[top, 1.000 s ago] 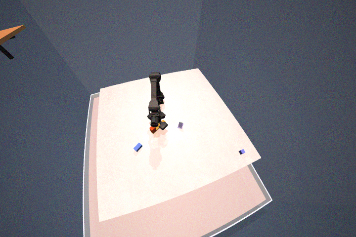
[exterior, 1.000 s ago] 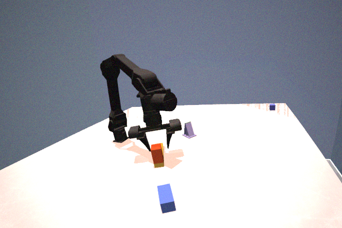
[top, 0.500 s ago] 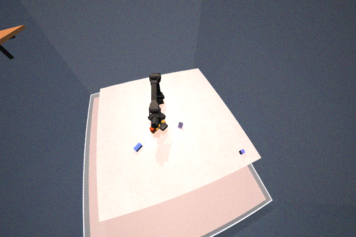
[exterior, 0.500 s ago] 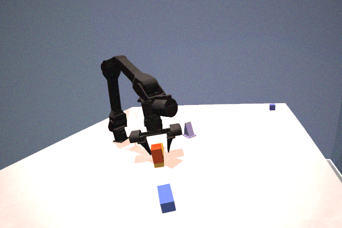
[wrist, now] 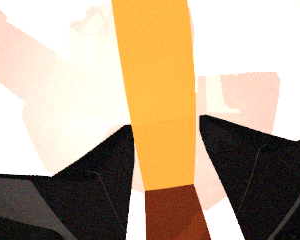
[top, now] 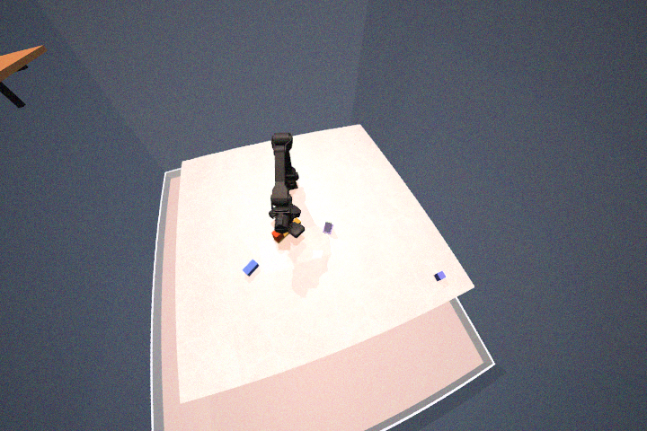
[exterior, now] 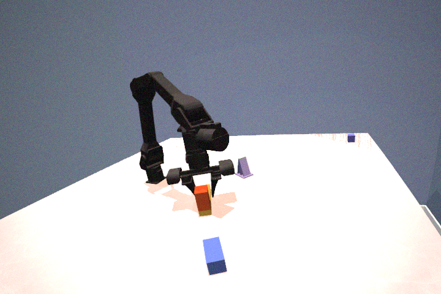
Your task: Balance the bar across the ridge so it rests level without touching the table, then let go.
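The yellow-orange bar (top: 296, 221) (exterior: 205, 213) (wrist: 155, 60) lies on the table, with a red block (top: 276, 234) (exterior: 203, 199) (wrist: 167, 207) on top of one end. My gripper (exterior: 204, 195) (wrist: 166, 127) points down over the bar, with one fingertip on each side of it. In the wrist view the left fingertip is at the bar's edge and a thin gap shows beside the right one, so it is open, though narrowly. The purple ridge (top: 328, 227) (exterior: 243, 168) stands on its flat base to the right of my gripper, with nothing on it. The arm hides part of the bar in the top view.
A blue block (top: 251, 267) (exterior: 213, 250) lies on the table beyond the bar's red end. A small blue cube (top: 439, 276) (exterior: 351, 138) lies near the table's far right corner. An orange tabletop (top: 8, 65) stands apart at the upper left of the top view.
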Controlling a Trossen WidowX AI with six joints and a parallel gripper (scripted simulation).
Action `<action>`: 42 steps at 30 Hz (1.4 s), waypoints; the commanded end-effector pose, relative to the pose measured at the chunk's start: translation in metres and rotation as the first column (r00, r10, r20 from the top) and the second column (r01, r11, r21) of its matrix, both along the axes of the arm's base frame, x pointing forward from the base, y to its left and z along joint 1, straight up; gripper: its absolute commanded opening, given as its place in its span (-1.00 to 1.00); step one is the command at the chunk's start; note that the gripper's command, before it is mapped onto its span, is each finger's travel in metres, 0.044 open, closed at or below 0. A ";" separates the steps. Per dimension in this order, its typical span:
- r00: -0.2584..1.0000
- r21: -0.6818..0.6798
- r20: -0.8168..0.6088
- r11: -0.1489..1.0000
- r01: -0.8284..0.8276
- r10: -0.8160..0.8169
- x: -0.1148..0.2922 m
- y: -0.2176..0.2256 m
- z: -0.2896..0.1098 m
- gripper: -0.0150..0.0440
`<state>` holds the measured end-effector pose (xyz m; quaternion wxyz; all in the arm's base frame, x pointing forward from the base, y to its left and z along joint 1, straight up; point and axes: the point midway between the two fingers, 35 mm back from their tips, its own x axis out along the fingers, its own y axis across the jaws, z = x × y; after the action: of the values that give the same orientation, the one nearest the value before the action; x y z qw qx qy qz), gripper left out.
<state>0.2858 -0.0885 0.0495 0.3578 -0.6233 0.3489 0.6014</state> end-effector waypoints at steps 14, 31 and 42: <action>1.000 -0.001 0.000 1.000 0.001 -0.001 0.002 -0.001 0.016 -0.49; 1.000 -0.002 -0.002 1.000 0.003 -0.003 0.004 -0.002 0.059 -0.49; 1.000 -0.003 -0.003 1.000 0.004 -0.004 0.001 -0.001 0.088 -0.49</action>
<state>0.2857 -0.0886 0.1258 0.3560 -0.6160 0.3509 0.6089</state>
